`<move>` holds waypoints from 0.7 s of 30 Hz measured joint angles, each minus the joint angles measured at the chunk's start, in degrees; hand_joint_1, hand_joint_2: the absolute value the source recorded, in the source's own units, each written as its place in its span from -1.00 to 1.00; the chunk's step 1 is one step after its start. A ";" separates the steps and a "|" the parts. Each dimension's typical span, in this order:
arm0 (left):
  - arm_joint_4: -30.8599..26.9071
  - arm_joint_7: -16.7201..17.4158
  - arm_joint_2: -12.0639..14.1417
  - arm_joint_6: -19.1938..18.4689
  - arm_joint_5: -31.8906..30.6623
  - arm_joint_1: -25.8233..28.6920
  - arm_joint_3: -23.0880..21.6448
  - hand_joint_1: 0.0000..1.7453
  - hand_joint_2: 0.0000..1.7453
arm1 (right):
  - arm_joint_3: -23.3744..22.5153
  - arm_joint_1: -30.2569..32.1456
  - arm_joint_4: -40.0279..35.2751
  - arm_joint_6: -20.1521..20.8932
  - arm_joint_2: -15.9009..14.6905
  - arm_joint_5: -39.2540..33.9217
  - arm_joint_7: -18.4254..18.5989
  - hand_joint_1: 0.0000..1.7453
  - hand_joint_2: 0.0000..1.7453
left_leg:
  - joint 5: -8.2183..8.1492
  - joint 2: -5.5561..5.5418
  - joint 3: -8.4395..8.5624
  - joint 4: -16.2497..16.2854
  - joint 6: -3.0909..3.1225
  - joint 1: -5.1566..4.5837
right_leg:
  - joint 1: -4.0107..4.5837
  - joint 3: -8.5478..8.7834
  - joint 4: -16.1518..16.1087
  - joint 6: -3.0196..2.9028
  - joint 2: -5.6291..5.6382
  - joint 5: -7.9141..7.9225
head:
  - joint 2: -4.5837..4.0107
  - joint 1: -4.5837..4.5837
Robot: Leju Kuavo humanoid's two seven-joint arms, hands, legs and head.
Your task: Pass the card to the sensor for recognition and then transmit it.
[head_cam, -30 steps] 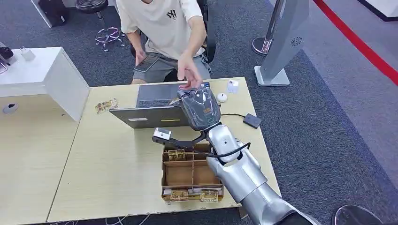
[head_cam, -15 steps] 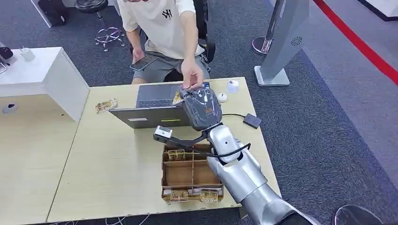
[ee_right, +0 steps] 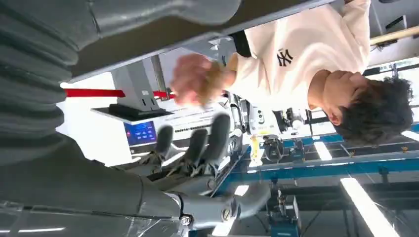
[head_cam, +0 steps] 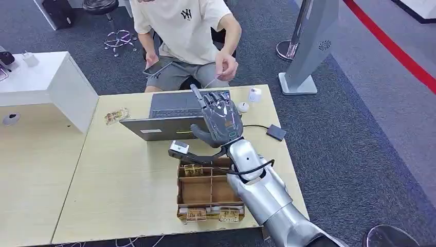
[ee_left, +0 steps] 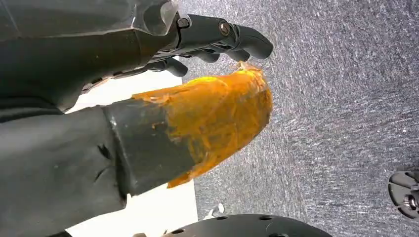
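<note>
Above the laptop (head_cam: 167,110), right hand (head_cam: 218,118) spread (empty).

**Card taken from the right hand**

The card (head_cam: 210,81) has been drawn out of the right hand (head_cam: 220,119) and is now pinched in the person's hand (head_cam: 226,67), which has been pulled back from the far edge of the table toward the seated body. The robot's fingers (head_cam: 212,102), closed over the card a moment ago, have been spread and raised above the laptop (head_cam: 163,114), with nothing held between them.
</note>
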 joint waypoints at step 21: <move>0.00 -2.01 0.02 1.20 1.53 1.66 0.44 -1.00 -1.00 | -6.21 21.02 -27.55 -0.07 3.85 -29.15 -23.06 -1.00 -1.00 | -0.11 -0.04 -0.05 -0.02 0.01 0.00 | 0.00 -0.04 -0.01 0.02 -0.04 -0.11 | 0.00 -0.02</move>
